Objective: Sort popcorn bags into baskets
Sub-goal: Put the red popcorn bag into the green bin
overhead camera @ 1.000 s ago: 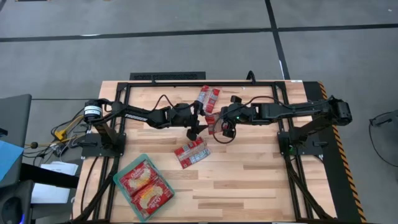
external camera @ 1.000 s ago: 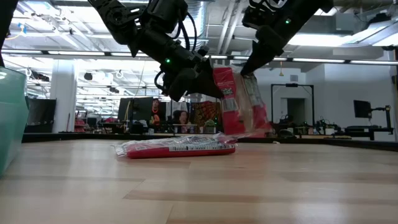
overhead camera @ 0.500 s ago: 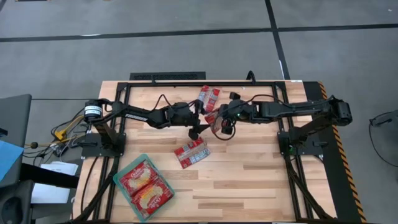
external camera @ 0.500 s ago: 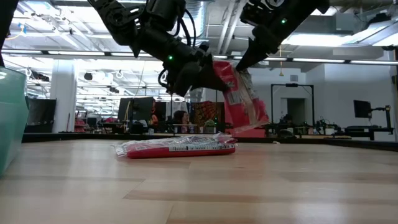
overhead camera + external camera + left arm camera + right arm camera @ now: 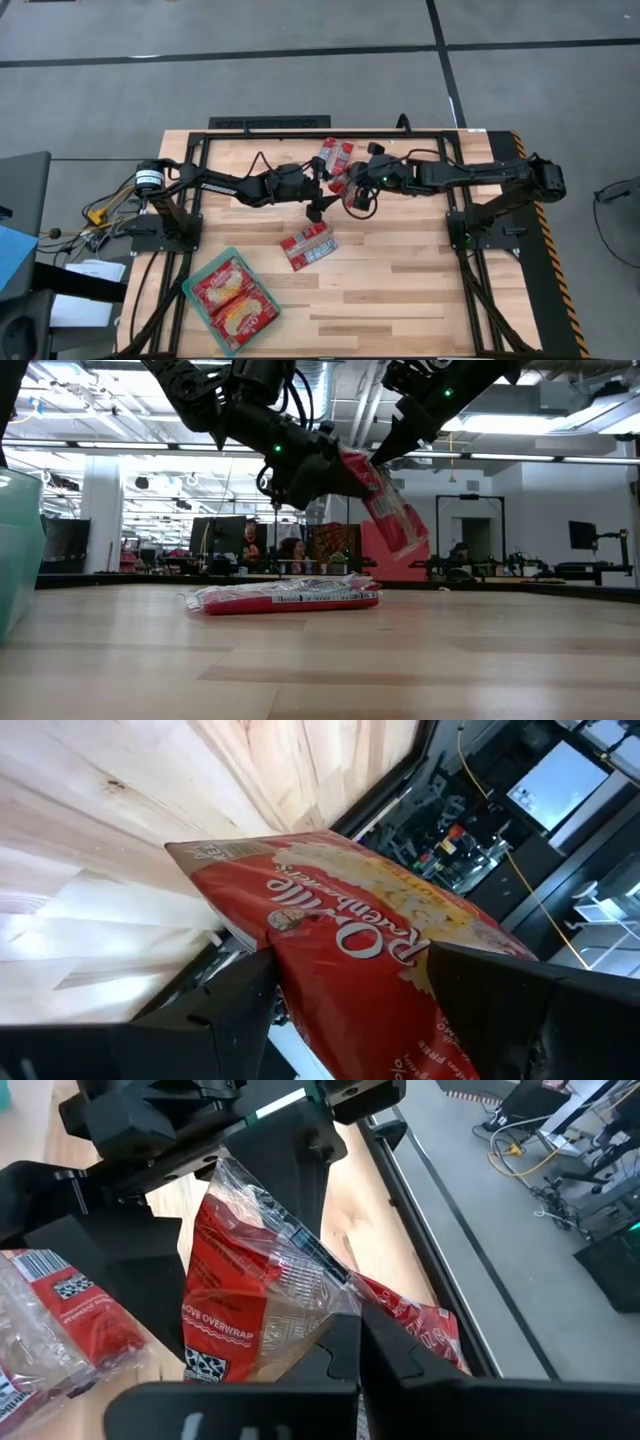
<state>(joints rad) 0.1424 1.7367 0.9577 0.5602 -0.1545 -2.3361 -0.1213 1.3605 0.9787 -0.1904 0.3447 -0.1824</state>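
A flat red plastic popcorn bag (image 5: 385, 505) hangs tilted above the middle of the wooden bench (image 5: 400, 280), pinched at once by the left hand (image 5: 322, 192) and the right hand (image 5: 352, 190). Below lies a narrower red packet (image 5: 308, 245), and one more red packet sits near the far edge. A translucent teal-green tray (image 5: 196, 293) holds two squarish bags (image 5: 230, 298).
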